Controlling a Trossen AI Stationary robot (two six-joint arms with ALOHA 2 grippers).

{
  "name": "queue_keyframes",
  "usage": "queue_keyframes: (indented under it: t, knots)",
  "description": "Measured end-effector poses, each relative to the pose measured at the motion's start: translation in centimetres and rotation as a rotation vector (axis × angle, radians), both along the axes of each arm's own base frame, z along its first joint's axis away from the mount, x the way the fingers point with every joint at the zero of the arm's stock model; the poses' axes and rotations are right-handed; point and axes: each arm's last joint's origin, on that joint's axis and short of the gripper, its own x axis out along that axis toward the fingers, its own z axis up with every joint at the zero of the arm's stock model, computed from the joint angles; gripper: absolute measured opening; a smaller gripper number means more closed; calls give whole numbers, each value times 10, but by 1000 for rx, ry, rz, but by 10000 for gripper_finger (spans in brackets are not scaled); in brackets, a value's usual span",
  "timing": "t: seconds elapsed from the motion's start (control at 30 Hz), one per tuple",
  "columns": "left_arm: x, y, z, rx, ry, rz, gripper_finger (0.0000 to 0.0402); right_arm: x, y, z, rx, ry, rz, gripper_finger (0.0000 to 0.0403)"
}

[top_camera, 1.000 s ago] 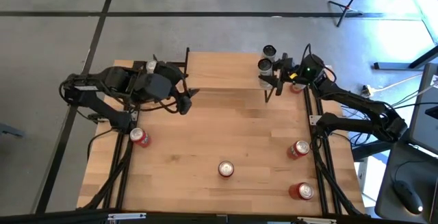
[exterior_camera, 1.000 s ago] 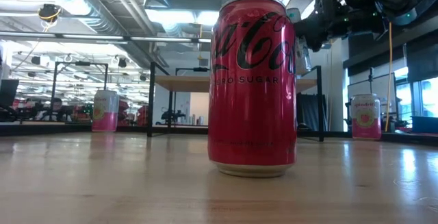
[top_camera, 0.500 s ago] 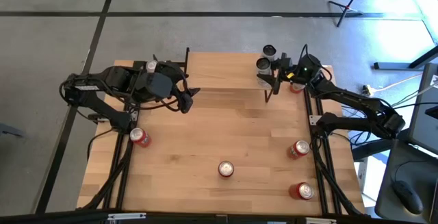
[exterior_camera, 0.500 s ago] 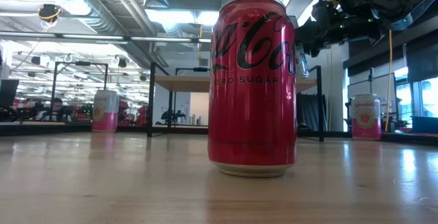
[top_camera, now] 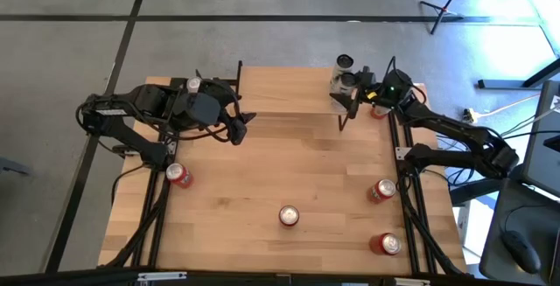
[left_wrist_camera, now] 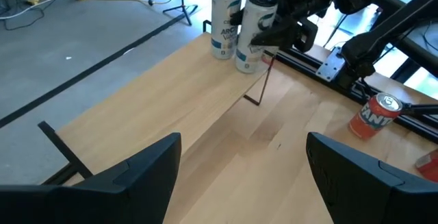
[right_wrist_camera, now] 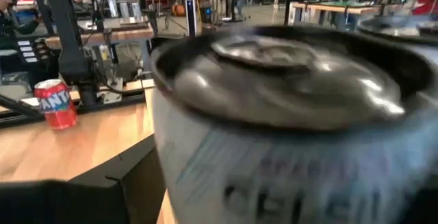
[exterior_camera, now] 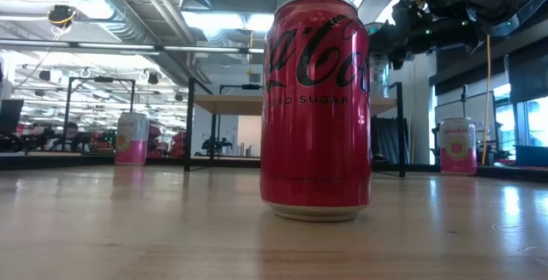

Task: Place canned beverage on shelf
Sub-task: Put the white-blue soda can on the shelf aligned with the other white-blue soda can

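The shelf [top_camera: 289, 89] stands at the table's far edge; in the left wrist view its wooden top [left_wrist_camera: 171, 107] fills the middle. Two white cans stand upright on their bases at its right end: one [top_camera: 344, 61] [left_wrist_camera: 226, 18] at the far edge, the other [top_camera: 347, 80] [left_wrist_camera: 254, 29] just nearer. My right gripper [top_camera: 352, 87] [left_wrist_camera: 270, 32] is level at the nearer can, open, a finger on either side; that can fills the right wrist view [right_wrist_camera: 287, 135]. My left gripper [top_camera: 238, 127] [left_wrist_camera: 243, 148] hangs open above the shelf's left part, holding nothing.
Several red cans stand on the tabletop: one near the left rail [top_camera: 178, 175], one near the middle front [top_camera: 289, 216] [exterior_camera: 315, 104], two at the right [top_camera: 381, 190] [top_camera: 386, 244]. An orange Fanta can [left_wrist_camera: 373, 114] stands by the right arm's base. Bare wood lies between them.
The white can at my right gripper has shifted a little toward the table's right edge on the shelf and now stands closer beside the other white can. My right gripper has swung slightly with it.
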Motion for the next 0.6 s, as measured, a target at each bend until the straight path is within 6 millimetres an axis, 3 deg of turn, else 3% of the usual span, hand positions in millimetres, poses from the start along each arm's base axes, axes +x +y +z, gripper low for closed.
queue_keyframes:
  t: [0.3, 0.6]
  knots:
    - [0, -1, 0, -14, 3, -18, 302, -6, 5, 11, -36, -36, -28, 323]
    - [0, -1, 0, -14, 3, -18, 302, -5, 4, 43, -94, -96, -19, 323]
